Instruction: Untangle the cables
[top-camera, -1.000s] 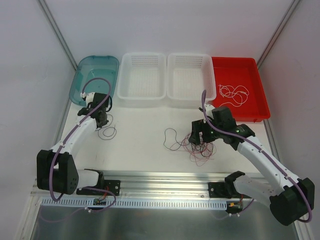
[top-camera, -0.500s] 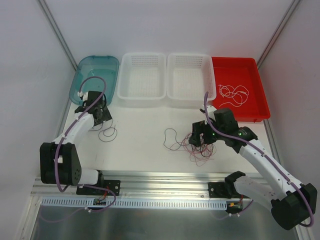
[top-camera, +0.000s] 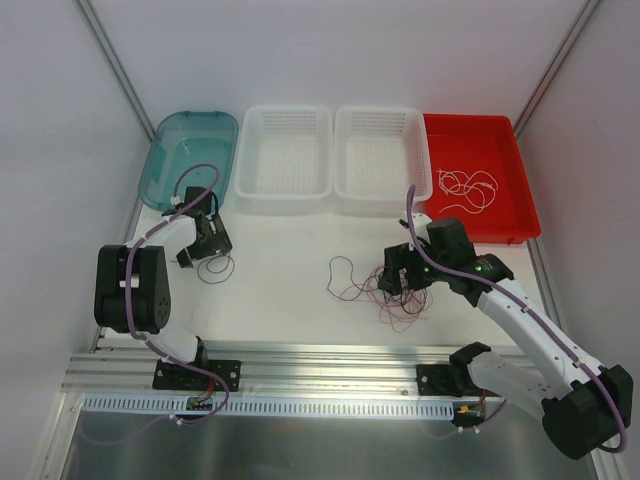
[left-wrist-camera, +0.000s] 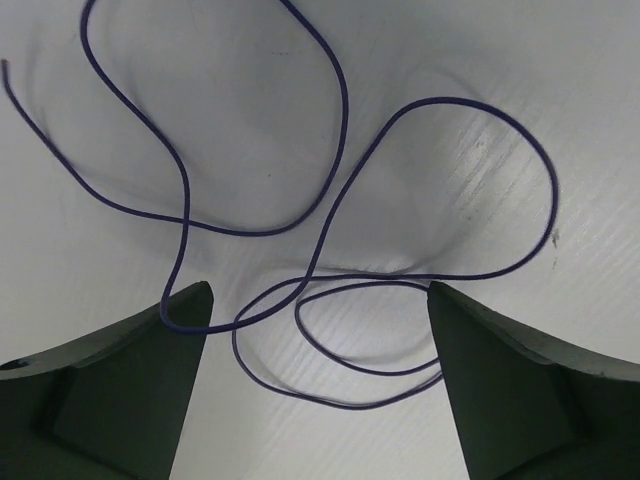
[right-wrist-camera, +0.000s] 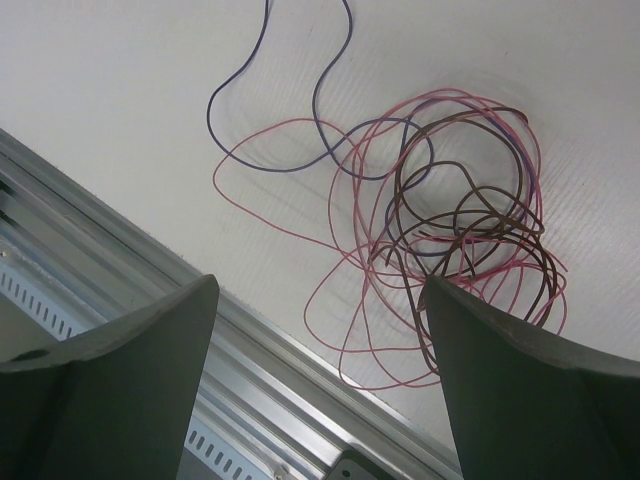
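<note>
Nearest the arms, just beyond the metal rail (top-camera: 330, 360), the main tangle (right-wrist-camera: 450, 215) of pink, brown and purple cables lies on the desk. The right claw (right-wrist-camera: 320, 290) hangs over its near-left edge, fingers spread and nothing between them. Across the desk to the left, the left claw (left-wrist-camera: 318, 300) is likewise released and empty. A single purple cable (left-wrist-camera: 250, 233) lies loose beneath it, looped across itself and apart from the tangle. Along the far side stand a teal tub (top-camera: 190, 150), two white baskets (top-camera: 285, 150) and a red tray (top-camera: 505, 210) holding one white cable (top-camera: 466, 186). Risks noted: the strands in the tangle overlap closely, so a closing grip could pinch several at once and draw the knot tighter, or drag the whole clump toward the rail. The purple cable lies flat and thin, so the fingers may well skid past it.
</note>
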